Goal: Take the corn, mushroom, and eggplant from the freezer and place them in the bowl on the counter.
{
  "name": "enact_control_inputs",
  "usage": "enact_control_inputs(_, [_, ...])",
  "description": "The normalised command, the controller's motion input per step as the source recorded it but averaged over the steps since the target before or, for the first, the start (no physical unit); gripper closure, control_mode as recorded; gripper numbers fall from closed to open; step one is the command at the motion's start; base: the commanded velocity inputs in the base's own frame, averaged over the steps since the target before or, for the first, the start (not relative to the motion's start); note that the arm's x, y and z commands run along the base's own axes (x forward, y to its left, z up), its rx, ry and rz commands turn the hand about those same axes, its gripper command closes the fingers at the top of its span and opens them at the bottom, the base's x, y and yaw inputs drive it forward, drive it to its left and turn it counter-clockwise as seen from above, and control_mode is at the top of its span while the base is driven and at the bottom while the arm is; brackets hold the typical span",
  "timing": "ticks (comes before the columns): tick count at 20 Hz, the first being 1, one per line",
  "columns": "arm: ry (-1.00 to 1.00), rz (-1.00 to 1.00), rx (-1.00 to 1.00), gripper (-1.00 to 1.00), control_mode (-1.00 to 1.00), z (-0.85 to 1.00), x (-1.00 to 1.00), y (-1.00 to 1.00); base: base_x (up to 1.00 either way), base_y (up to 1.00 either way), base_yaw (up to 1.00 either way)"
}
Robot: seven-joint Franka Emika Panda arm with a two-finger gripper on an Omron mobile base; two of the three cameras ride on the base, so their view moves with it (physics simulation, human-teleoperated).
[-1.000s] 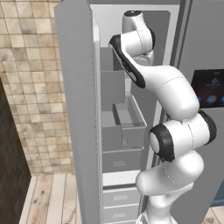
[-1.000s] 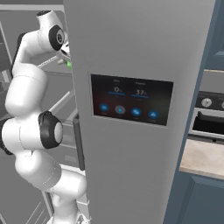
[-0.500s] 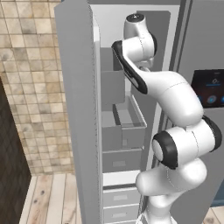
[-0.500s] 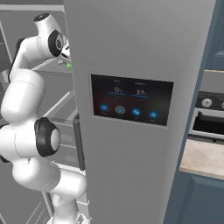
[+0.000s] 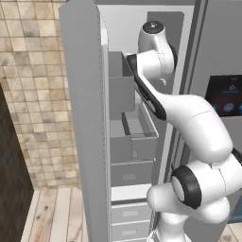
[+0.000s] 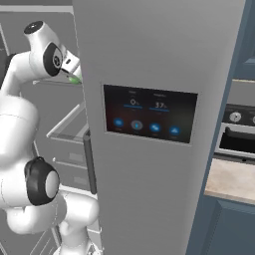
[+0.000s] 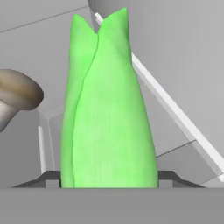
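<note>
The bright green corn [image 7: 107, 109] stands upright between my two dark fingertips, and my gripper [image 7: 109, 179] is shut on its lower end. The pale tan mushroom [image 7: 17, 98] lies just left of the corn on a grey freezer shelf [image 7: 183, 157]. From the right base view, a green tip of the corn [image 6: 74, 79] pokes out by my gripper [image 6: 71, 73], high inside the freezer [image 6: 64, 129]. The freezer's narrow door [image 5: 82, 118] hangs open to the left of my arm. A strip of beige counter [image 6: 226, 182] lies at the right. The eggplant and the bowl are out of view.
Grey bins [image 5: 120, 87] and a shelf tray [image 5: 139, 134] sit left of my arm, with drawers [image 5: 130, 212] below. The fridge's other door carries a dark display panel [image 6: 149, 114]. An oven [image 6: 239, 137] stands beyond the counter. A tan tiled wall [image 5: 33, 94] is at the left.
My jaws have closed from wide open onto the corn. The hand has drawn back slightly toward the freezer's front.
</note>
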Motion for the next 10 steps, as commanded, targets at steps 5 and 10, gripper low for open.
enact_control_inputs(5, [-0.02, 0.07, 0.0, 1.0, -1.0, 0.21, -0.95, 0.0, 0.0, 0.0, 0.0])
enact_control_inputs(10, [-0.08, 0.13, 0.0, 1.0, -1.0, 0.03, -1.0, 0.0, 0.0, 0.0, 0.0])
